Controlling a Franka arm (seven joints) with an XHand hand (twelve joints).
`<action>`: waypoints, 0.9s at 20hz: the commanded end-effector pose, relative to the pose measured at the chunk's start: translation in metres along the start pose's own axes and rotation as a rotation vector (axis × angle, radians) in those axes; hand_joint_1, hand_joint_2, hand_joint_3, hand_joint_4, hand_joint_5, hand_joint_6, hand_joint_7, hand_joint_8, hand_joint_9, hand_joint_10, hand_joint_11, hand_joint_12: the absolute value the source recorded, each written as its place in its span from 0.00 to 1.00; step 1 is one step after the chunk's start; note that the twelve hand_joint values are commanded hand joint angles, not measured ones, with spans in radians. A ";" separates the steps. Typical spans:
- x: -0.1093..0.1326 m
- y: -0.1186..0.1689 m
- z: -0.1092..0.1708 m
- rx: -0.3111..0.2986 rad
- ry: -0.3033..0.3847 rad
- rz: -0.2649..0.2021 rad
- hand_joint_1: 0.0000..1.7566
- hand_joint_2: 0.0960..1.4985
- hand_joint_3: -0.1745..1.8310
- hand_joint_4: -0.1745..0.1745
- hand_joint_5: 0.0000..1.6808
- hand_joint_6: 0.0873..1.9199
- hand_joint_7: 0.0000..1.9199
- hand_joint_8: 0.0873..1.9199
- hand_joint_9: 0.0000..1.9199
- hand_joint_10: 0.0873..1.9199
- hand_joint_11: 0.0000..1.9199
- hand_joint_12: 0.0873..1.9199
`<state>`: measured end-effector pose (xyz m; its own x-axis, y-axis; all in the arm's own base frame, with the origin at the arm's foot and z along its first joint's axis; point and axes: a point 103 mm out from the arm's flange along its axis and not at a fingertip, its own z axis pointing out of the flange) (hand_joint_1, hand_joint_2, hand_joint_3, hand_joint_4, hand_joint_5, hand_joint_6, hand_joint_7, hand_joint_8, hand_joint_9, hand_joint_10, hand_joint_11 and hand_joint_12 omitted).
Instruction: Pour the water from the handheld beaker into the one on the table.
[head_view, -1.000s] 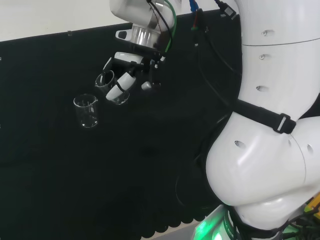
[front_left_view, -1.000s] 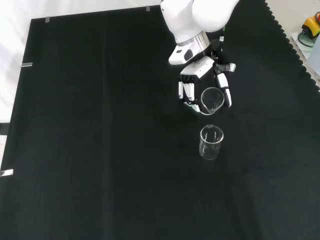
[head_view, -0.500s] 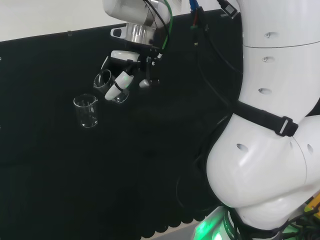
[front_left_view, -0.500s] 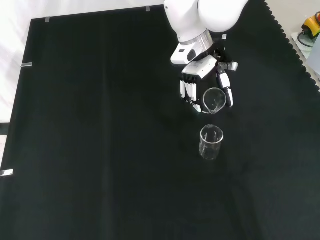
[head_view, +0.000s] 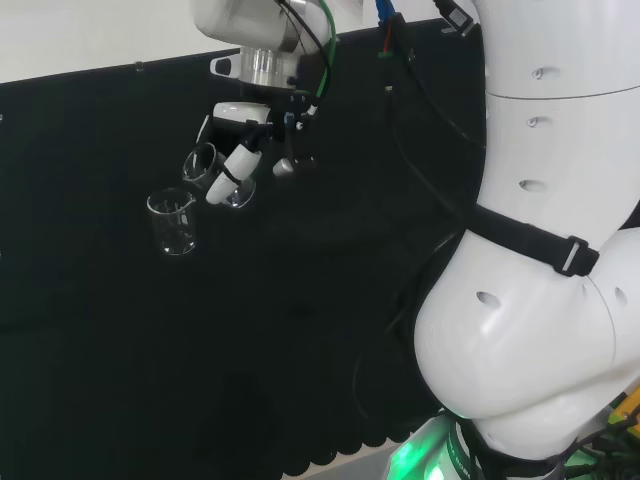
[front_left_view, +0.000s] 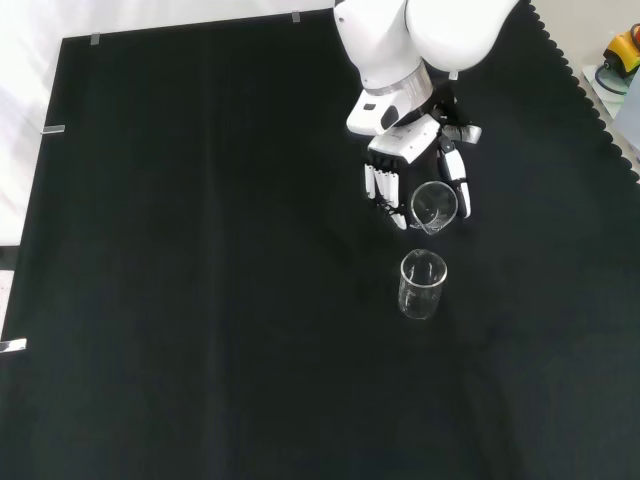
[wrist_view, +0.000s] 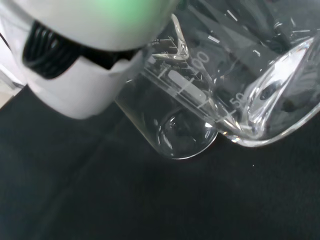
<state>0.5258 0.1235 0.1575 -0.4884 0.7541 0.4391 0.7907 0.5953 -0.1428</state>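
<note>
Clear glass is what you see: your hand (front_left_view: 412, 160) curls round a tilted beaker (front_left_view: 434, 207) above the upright beaker on the cloth (front_left_view: 422, 285).

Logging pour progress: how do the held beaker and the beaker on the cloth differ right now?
The held beaker is tilted in the hand, off the cloth; the table beaker stands upright, untouched. The held one sits farther back in the front view. Both are clear glass of similar size.
</note>
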 end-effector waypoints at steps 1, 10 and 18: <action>0.007 0.001 -0.001 0.023 -0.048 0.009 0.81 0.60 0.09 0.00 0.83 0.09 0.76 0.08 0.77 0.02 0.55 0.43; 0.015 0.003 -0.004 0.055 -0.113 0.047 0.81 0.60 0.09 0.00 0.83 0.09 0.76 0.09 0.77 0.02 0.55 0.43; 0.019 0.006 -0.006 0.085 -0.153 0.081 0.81 0.59 0.09 0.00 0.83 0.08 0.77 0.06 0.77 0.03 0.55 0.43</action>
<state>0.5231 0.1371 0.1678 -0.4807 0.8215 0.3067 0.7995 0.5543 -0.2316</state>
